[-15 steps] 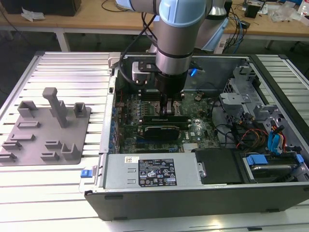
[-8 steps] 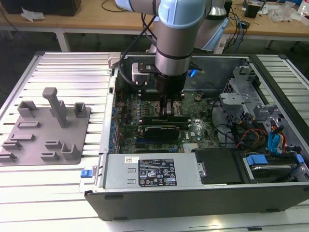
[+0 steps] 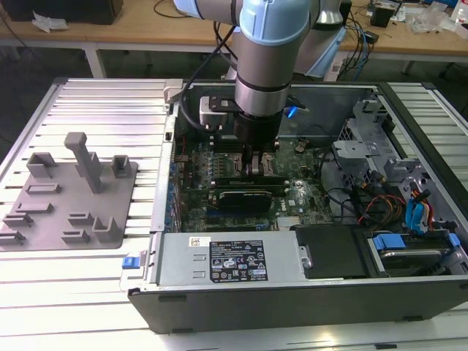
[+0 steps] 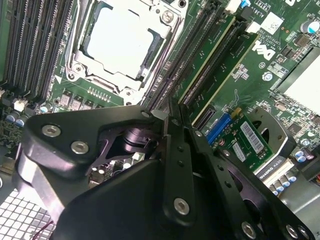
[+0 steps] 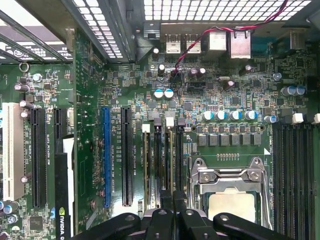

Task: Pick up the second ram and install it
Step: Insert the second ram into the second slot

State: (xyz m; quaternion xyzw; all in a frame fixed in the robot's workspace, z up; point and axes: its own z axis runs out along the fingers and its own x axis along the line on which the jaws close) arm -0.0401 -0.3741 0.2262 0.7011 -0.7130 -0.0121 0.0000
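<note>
Gripper (image 4: 172, 117) low inside the case (image 3: 292, 289), fingers pressed together on the ram (image 4: 212, 57) edge — stick upright in its slot beside the CPU socket (image 4: 122, 42), likely being seated.

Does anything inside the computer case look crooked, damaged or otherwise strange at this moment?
Nothing stands out. The gripper is low over the memory slots beside the CPU socket, above two green sticks standing with an empty slot between them. The grey tray lies flat outside the case.

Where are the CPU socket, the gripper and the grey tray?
CPU socket (image 4: 122, 42): second wrist view, on its silver centre plate.
Gripper (image 4: 172, 117): second wrist view, at its tips.
Grey tray (image 3: 51, 208): exterior view, on its flat base.
</note>
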